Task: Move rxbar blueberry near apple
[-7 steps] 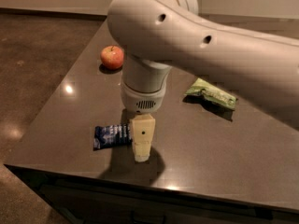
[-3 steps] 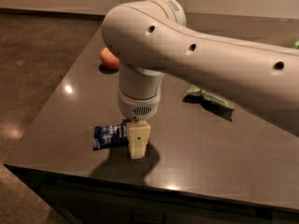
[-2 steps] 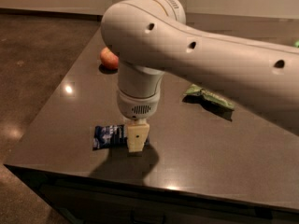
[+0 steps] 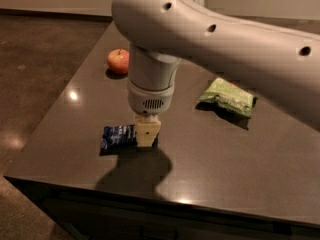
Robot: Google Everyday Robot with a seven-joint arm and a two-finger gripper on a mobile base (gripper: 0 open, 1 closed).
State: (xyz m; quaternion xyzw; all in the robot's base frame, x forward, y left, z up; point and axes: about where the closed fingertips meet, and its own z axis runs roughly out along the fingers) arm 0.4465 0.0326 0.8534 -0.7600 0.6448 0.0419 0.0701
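Hanging over rxbar blueberry [image 4: 118,135] right end, hand [image 4: 147,138], white lettering illegible

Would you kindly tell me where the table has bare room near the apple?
Bare table lies between apple and rxbar blueberry, and in front of the green chip bag. Crowded where the gripper hangs over the bar's right end.
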